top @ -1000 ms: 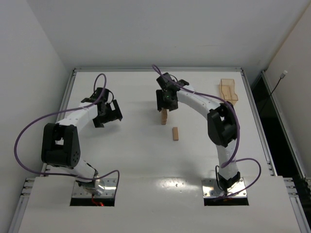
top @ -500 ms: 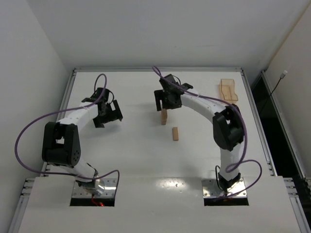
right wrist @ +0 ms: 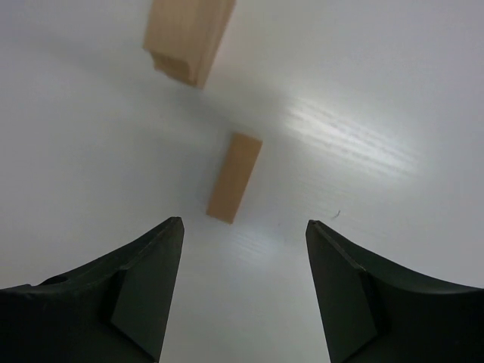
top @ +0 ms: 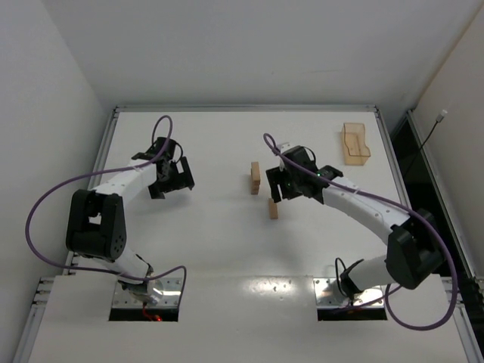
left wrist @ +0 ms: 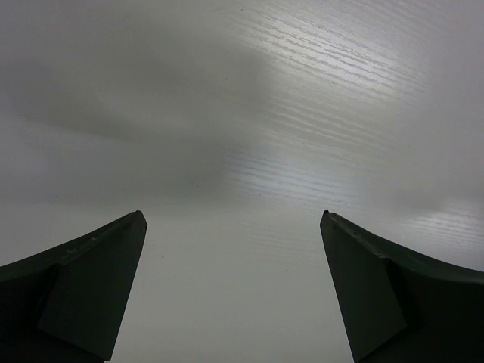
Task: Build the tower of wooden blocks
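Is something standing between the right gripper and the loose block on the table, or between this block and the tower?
Nothing visible. Only bare table lies between the open right gripper and the loose block, and between that block and the wood block tower just beyond it.

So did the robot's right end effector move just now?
Yes. The right end effector pulled away from over the wood block tower, toward the arm bases and rightward, and is now beside the loose block.

The wood block tower point(top: 255, 178) is plain light tan.
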Tool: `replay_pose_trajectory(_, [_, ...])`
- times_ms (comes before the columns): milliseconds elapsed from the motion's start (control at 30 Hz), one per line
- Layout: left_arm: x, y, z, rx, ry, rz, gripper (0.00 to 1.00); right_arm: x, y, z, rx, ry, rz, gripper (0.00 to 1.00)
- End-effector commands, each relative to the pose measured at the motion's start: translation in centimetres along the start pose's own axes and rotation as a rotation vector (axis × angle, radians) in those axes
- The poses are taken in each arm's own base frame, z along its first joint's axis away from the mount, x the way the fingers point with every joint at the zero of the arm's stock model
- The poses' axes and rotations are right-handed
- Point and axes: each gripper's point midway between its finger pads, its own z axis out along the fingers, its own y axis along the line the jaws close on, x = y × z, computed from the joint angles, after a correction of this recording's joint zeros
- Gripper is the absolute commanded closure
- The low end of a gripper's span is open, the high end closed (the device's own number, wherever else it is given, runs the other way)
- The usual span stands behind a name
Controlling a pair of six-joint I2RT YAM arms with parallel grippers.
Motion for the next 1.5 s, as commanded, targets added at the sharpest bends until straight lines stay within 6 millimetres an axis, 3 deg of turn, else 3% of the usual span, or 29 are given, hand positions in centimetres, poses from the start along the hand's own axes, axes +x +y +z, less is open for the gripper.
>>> replay_pose_trajectory(0, [-0.8, -0.2, -0.7, -0.003, -0.041, 0.003, 0.0, 2.6, 0.0, 0.5, -0.025, 0.069, 0.043, 0.37])
replay_pose_trajectory(200, [-0.6, -0.1, -0.7, -0.004, -0.039, 0.003, 0.0, 5.6, 0.1, 2.8, -0.042, 0.188, 0.144, 0.37])
replay_pose_trajectory(367, [-0.4, 0.2, -0.8, -0.012, -0.044, 0.003, 0.0, 4.7, 0.9, 4.2, -0.056, 0.19, 0.201, 0.37])
replay_pose_trajectory(500, [-0.7, 0.3, -1.1, -0.015, -0.058, 0.001, 0.0, 5.3, 1.4, 5.2, -0.045, 0.233, 0.238, 0.4])
replay_pose_trajectory(700, [-0.7, 0.3, -1.1, -0.015, -0.058, 0.001, 0.0, 4.2, 0.9, 7.1, 0.027, 0.236, 0.24, 0.43])
replay_pose_trajectory(1267, [-1.3, 0.0, -0.8, -0.023, -0.062, 0.001, 0.0, 5.7, 0.3, 8.5, 0.112, 0.305, 0.215, 0.48])
replay_pose_trajectory(1467, [-1.2, 0.1, -0.6, -0.027, -0.054, 0.002, 0.0, 7.0, 0.1, 8.7, 0.13, 0.347, 0.229, 0.52])
